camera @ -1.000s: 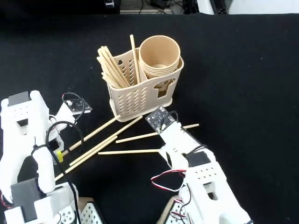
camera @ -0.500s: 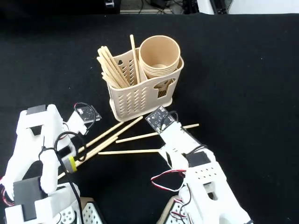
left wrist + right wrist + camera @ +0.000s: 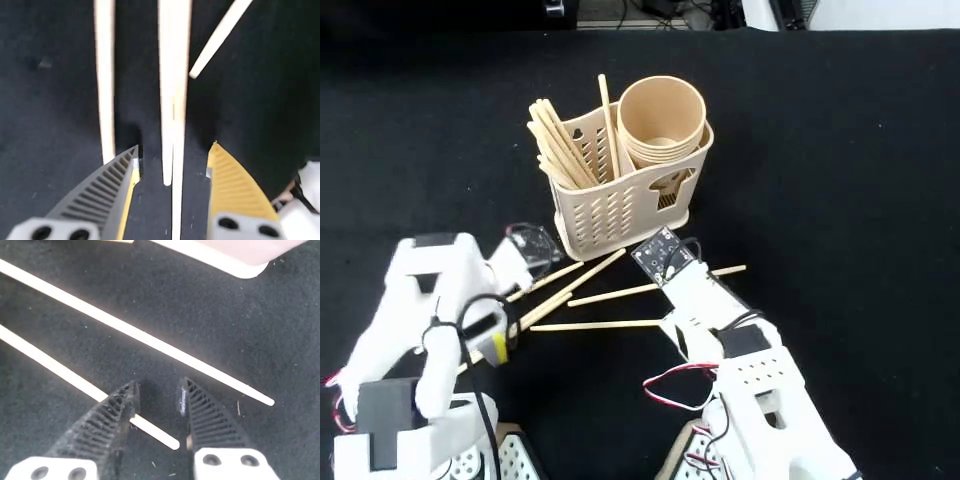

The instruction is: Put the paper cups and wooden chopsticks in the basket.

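Note:
A beige slotted basket (image 3: 620, 195) holds stacked paper cups (image 3: 661, 112) and a bundle of wooden chopsticks (image 3: 560, 140). Several loose chopsticks (image 3: 595, 325) lie on the black cloth in front of it. My left arm (image 3: 440, 300) hangs over their left ends. My left gripper (image 3: 175, 147) is open low over the cloth, and a pair of chopsticks (image 3: 172, 95) runs between its fingers. A third stick (image 3: 104, 75) lies just outside the grey finger. My right gripper (image 3: 159, 385) is open, and one stick's end (image 3: 150, 432) passes under one finger.
The basket's base edge (image 3: 225, 257) lies just beyond my right gripper, with another long chopstick (image 3: 135, 332) between them. My right arm (image 3: 720, 330) stands close in front of the basket. Black cloth stretches to the right and rear of the basket.
My left arm has moved slightly right and down over the loose chopsticks' ends. The right arm has not moved, but one loose stick has shifted slightly toward the front.

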Tool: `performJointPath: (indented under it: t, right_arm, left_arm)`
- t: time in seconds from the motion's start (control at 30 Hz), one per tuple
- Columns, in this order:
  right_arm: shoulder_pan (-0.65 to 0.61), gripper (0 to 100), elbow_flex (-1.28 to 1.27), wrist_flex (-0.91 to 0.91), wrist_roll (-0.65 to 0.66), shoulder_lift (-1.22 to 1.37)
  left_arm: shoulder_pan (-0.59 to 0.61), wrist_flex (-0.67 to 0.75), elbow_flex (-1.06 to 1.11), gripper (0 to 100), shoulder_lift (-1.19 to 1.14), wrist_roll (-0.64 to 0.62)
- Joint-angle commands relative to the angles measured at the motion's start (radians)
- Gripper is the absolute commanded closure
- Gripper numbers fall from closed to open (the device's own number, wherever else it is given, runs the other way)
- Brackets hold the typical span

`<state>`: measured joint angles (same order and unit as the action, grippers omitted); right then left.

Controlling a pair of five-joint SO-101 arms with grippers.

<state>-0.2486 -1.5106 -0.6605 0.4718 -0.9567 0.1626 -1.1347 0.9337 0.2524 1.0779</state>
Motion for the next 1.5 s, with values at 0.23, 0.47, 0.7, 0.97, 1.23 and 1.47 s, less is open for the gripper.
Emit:
performJointPath:
  t: [0.23, 0.47, 0.7, 0.97, 1.23, 1.47]
  right_arm:
    - [0.011, 85.8, 0.004, 0.017, 0.005, -0.019]
    - [0.011, 85.8, 0.004, 0.015, 0.005, -0.019]
    - [0.011, 85.8, 0.004, 0.015, 0.006, -0.019]
    - [0.011, 85.8, 0.004, 0.015, 0.006, -0.019]
    - [0.011, 85.8, 0.004, 0.017, 0.009, -0.019]
    - [0.011, 85.8, 0.004, 0.018, 0.011, -0.019]
  left_arm:
    - [0.010, 0.057, 0.022, 78, 0.005, -0.028]
    - [0.002, 0.066, 0.038, 78, 0.005, -0.021]
    - [0.013, 0.037, -0.050, 78, -0.143, -0.048]
    - [0.007, -0.048, -0.151, 78, -0.287, -0.058]
    - [0.007, -0.038, -0.061, 98, -0.180, -0.057]
    - [0.005, -0.049, -0.002, 97, -0.002, -0.057]
